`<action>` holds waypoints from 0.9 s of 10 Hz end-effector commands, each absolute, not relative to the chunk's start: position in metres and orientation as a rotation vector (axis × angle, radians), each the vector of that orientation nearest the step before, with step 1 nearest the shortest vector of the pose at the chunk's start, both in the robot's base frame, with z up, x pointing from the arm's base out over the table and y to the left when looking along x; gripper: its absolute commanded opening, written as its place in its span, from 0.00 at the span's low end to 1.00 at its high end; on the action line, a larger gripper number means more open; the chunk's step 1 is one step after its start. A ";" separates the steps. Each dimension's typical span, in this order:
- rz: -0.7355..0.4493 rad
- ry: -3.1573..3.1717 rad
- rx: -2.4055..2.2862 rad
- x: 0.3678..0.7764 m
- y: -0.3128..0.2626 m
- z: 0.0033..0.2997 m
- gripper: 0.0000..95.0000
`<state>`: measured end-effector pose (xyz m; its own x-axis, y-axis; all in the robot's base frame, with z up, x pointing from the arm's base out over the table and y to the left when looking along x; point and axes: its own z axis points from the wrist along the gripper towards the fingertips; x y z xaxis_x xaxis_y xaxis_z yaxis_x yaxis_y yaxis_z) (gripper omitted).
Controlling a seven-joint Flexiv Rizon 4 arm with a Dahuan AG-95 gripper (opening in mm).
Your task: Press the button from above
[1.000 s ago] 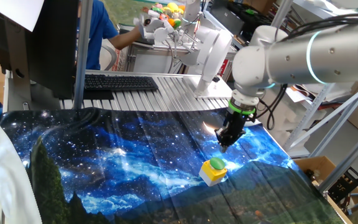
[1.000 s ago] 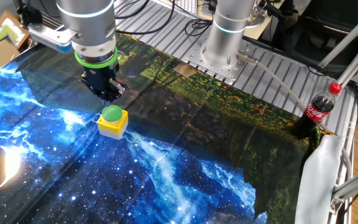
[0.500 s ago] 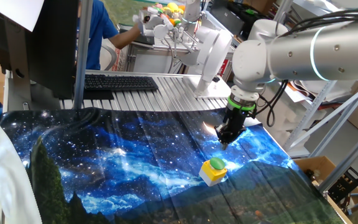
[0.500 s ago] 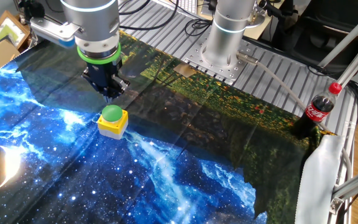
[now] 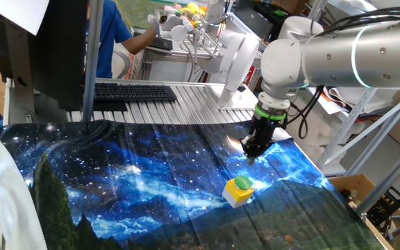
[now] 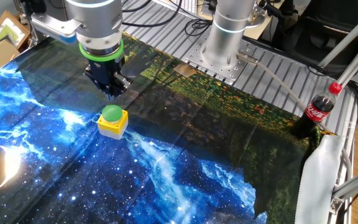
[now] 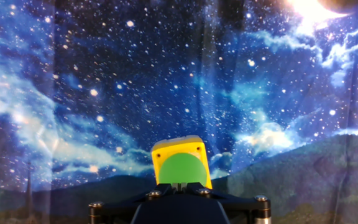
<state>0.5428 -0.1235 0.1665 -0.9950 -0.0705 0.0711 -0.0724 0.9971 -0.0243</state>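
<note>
The button (image 5: 242,183) is a green domed cap in a small yellow box, standing on the starry blue cloth. It also shows in the other fixed view (image 6: 111,114) and low in the hand view (image 7: 181,169). My gripper (image 5: 248,157) hangs point-down above the cloth, just behind and above the button and apart from it. In the other fixed view the gripper (image 6: 111,95) is a short way above the cap. In the hand view the fingertips (image 7: 179,185) meet in front of the cap, so the gripper is shut and empty.
The cloth (image 6: 166,162) covers the table. A cola bottle (image 6: 319,107) stands at its right edge. The arm's base (image 6: 225,37) sits on a metal plate behind. A keyboard (image 5: 134,91) lies at the back, with a person in blue (image 5: 113,35) behind it.
The gripper has risen a little above the button and drifted slightly away from it. The button has not moved.
</note>
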 end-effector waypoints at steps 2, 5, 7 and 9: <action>0.041 -3.064 0.102 0.542 -0.122 0.169 0.00; 0.041 -3.057 0.093 0.541 -0.119 0.173 0.00; 0.042 -3.055 0.086 0.540 -0.116 0.176 0.00; 0.040 -3.052 0.086 0.540 -0.114 0.178 0.00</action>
<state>0.5397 -0.1135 0.1783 -0.9946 -0.0555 0.0877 -0.0578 0.9980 -0.0244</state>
